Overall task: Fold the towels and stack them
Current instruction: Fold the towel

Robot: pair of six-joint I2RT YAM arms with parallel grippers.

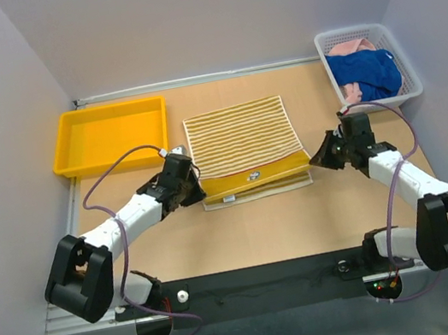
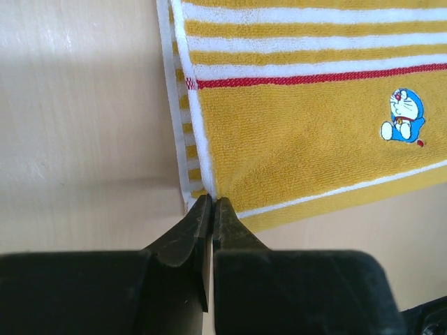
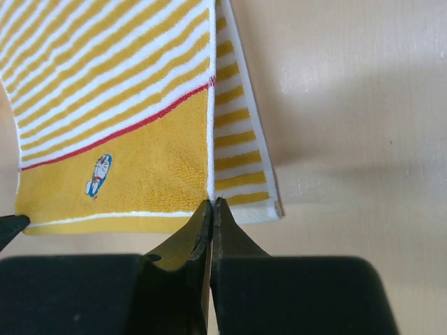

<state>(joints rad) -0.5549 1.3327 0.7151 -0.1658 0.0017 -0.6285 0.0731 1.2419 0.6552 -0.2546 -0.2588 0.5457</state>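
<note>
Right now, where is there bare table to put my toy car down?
The biggest bare patch of table lies between the striped towel and the table's near edge. A smaller one sits between the towel and the white basket. The yellow tray looks empty. Crowded: the towel's near corners, where the left gripper and right gripper pinch it.

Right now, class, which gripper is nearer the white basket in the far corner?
Right. The right gripper pinches the striped towel's right corner, just in front of the white basket. The left gripper pinches the left corner, across the towel from it.
</note>
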